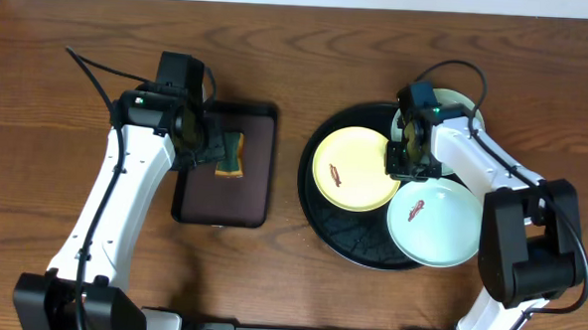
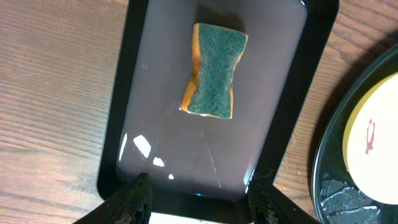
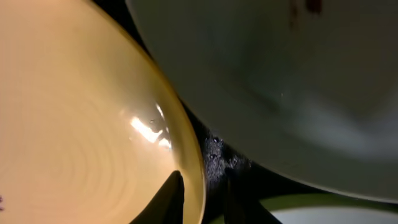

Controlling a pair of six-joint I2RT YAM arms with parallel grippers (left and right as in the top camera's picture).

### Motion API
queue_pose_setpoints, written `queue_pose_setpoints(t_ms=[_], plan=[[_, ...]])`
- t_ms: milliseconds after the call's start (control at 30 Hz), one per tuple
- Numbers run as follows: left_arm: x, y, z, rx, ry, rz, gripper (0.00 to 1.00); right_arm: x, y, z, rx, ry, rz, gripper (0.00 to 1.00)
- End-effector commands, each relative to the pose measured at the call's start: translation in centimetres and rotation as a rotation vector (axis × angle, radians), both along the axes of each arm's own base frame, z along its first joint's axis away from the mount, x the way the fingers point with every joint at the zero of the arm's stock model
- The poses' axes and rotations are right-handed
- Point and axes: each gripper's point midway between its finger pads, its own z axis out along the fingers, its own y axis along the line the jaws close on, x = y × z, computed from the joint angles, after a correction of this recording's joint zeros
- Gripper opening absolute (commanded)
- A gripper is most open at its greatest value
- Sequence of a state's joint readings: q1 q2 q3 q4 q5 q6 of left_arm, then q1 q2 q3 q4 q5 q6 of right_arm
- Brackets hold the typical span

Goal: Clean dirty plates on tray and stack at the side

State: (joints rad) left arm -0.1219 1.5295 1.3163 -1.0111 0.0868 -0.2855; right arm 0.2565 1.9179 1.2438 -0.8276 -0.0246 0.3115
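Right pincer (image 3: 204,198) looks astride the yellow plate (image 1: 358,178) rim, left pincer (image 2: 199,200) hovering wide above the sponge (image 2: 214,71).

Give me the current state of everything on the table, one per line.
Yellow plate: smeared, on the black tray.
Front white plate: smeared, on the black tray.
Back white plate: mostly hidden.
Sponge: lying loose on the brown tray.
Left gripper: open, over the brown tray.
Right gripper: astride the yellow plate's rim, grip unclear.
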Motion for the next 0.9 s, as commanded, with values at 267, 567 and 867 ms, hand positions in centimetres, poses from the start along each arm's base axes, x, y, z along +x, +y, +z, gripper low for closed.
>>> queue_pose_setpoints(t_ms=[267, 567, 867], plan=[[0.2, 0.4, -1.8, 0.033, 0.034, 0.014, 0.52, 1.3, 0.7, 0.6, -0.003, -0.056, 0.011, 0.19], [0.2, 0.5, -1.9, 0.033, 0.035, 0.015, 0.47, 1.5, -0.6, 0.7, -0.079, -0.071, 0.004, 0.14], [0.2, 0.5, -2.5, 0.031, 0.033, 0.021, 0.47, 1.4, -0.3, 0.6, -0.064, -0.064, 0.008, 0.01]])
